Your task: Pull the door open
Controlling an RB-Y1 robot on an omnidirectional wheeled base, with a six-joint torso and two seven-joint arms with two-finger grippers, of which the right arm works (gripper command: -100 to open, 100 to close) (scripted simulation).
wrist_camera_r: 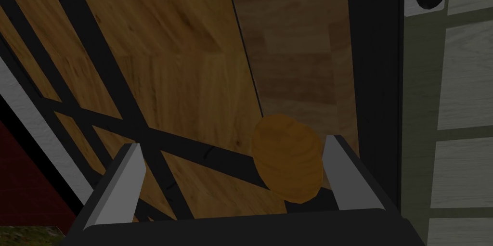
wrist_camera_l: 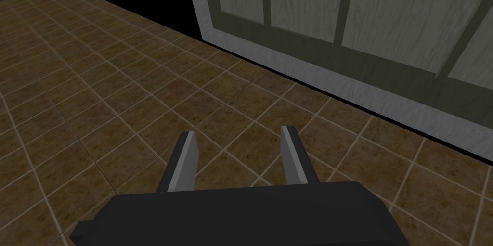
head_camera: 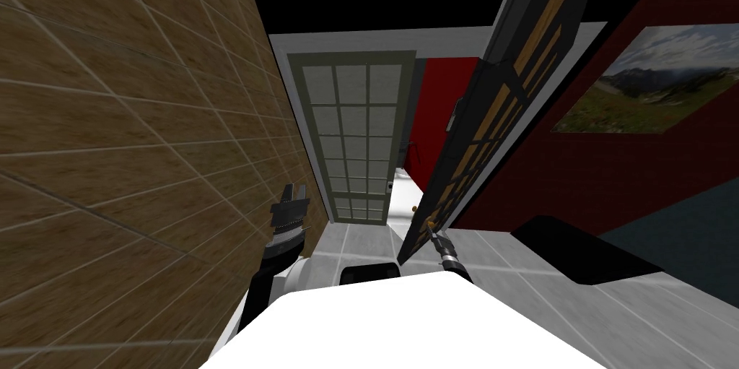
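Left pincer, right pincer, fingers spread

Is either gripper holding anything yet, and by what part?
Nothing is held. The right gripper is open, with the round door knob between its fingers but unclamped. The left gripper is open and empty.

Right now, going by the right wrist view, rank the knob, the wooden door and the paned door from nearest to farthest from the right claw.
1. Knob: between the fingers of the right claw.
2. Wooden door: just behind the knob.
3. Paned door: beyond the wooden door's edge, farthest.
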